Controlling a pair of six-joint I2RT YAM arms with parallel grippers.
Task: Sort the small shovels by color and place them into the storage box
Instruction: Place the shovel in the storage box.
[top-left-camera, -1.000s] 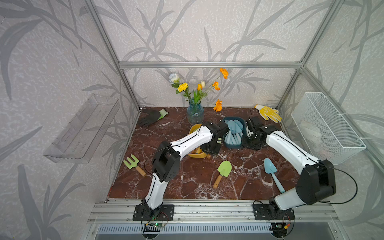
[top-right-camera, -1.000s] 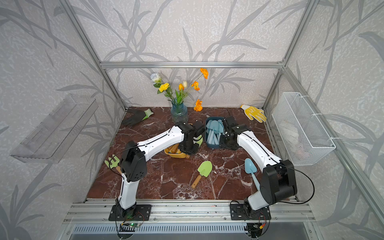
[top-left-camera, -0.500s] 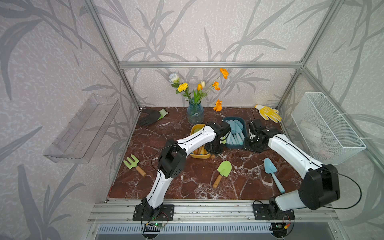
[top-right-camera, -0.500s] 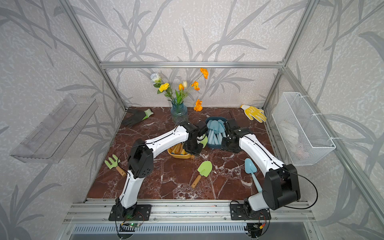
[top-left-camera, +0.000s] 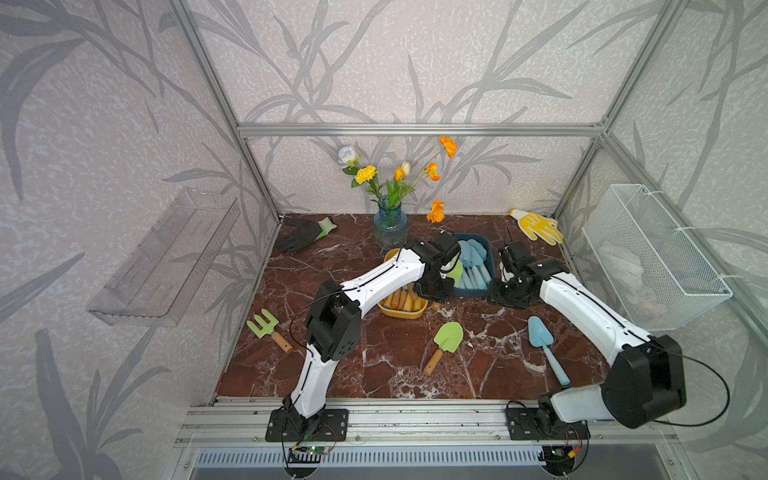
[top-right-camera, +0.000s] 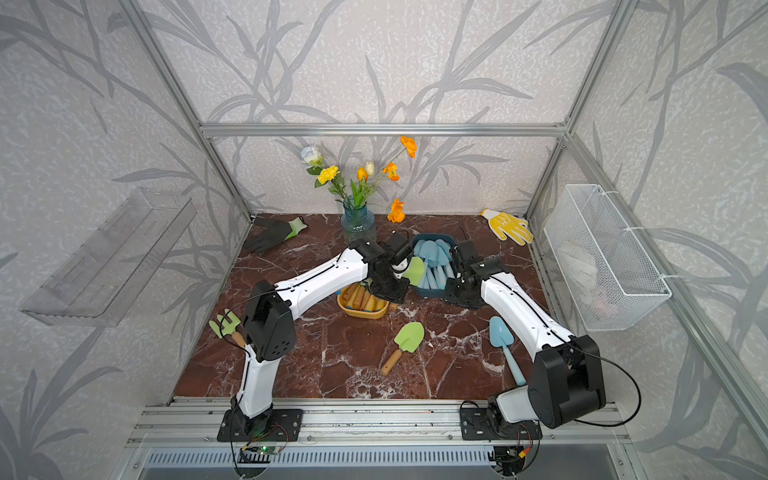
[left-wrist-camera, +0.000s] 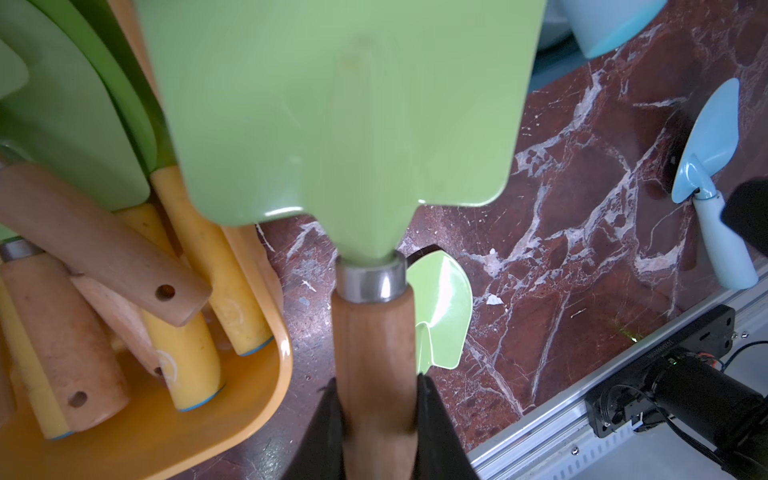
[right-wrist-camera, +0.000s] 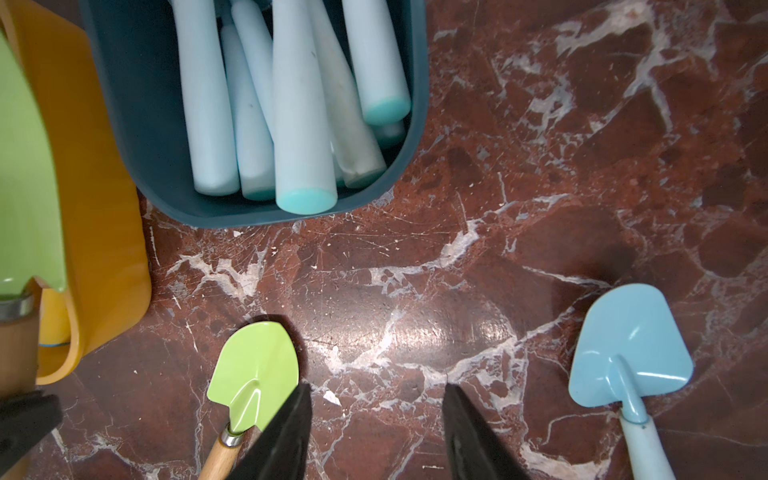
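- Two black fingers of the left gripper are clamped on the wooden handle of a green shovel. Its long axis runs straight out from them: metal collar next, blade farthest.
- Just beside that handle, off to one side of the fingers, is the rim of the yellow box. It holds other green-bladed shovels with wooden and yellow handles. The carried shovel looks raised clear of it, not yet inside.
- In both top views the carried blade hangs between the yellow box and the blue box. I judge the drop needs a sideways shift toward yellow.
- The right gripper has its jaws apart with nothing between them, above bare table.
- Near its fingers, one to each side, lie a loose green shovel and a loose blue shovel. Their blades point toward the boxes.
- Beyond those fingers sits the blue box, packed with pale blue shovels.
- The green rake lies well apart from both grippers.
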